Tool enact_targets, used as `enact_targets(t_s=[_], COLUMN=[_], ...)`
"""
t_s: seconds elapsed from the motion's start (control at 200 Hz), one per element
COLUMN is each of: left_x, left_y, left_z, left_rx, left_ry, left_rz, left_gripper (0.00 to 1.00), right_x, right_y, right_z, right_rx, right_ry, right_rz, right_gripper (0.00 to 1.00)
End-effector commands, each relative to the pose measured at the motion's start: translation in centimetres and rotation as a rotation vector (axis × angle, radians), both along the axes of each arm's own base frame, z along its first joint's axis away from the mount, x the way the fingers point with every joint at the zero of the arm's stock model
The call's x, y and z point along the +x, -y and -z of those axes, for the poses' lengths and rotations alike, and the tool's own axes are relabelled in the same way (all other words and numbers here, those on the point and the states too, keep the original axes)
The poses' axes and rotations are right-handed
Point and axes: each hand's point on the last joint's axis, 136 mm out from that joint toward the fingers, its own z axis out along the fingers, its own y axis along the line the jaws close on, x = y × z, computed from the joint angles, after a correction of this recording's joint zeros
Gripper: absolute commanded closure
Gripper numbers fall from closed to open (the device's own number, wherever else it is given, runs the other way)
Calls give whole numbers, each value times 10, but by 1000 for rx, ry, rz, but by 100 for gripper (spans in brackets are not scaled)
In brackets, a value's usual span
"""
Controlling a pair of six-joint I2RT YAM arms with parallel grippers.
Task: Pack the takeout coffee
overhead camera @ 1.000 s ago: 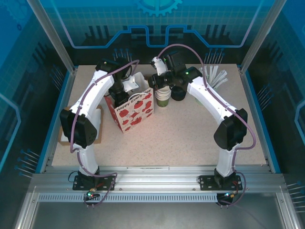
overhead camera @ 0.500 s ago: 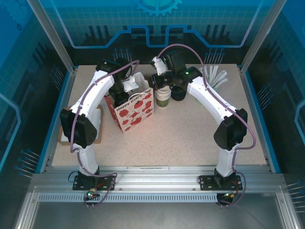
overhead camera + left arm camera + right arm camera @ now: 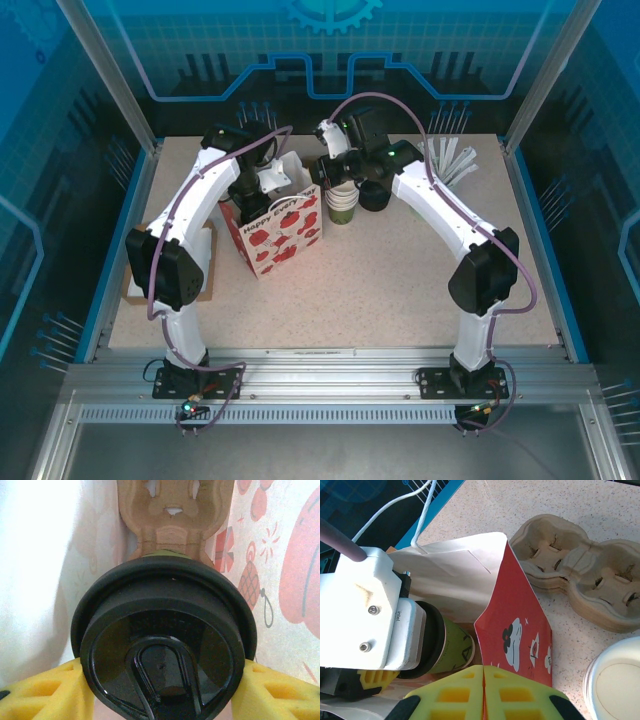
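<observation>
the right hand [image 3: 483,692], yellow fingers pressed fully together, pinches the rim of the red-and-white printed paper bag [image 3: 520,625]. inside that bag the left hand [image 3: 162,690] clamps the olive-green paper cup with a round black plastic lid [image 3: 162,645] by its lid, a brown pulp cup carrier [image 3: 172,510] beyond it. farther off, stacked pulp trays [image 3: 580,575] sit on the speckled surface [image 3: 620,505].

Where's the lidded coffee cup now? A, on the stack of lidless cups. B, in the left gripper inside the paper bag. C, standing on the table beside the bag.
B: the left gripper holds the takeout coffee, with the paper bag's walls around it.
</observation>
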Motion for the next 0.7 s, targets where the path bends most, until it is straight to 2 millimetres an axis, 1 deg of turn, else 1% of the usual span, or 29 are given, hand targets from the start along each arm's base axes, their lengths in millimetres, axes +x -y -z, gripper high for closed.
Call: enact_targets(t_s=[0.0,0.405,0.695], left_x=[-6,-17,-18], left_y=[0,-5,-10], left_z=[-5,-24,-19], left_rx=[8,10,48], left_ry=[-2,4,-23], left_rz=[4,-15,-36], left_gripper=[50,50,50], right_x=[-4,-5,-5], right_y=[-7,-6,-5], right_z=[-4,-5,-5], right_rx=[-7,-14,-16], right_ry=[7,11,10], right_rz=[-19,-19,-18], right_gripper=[91,91,91])
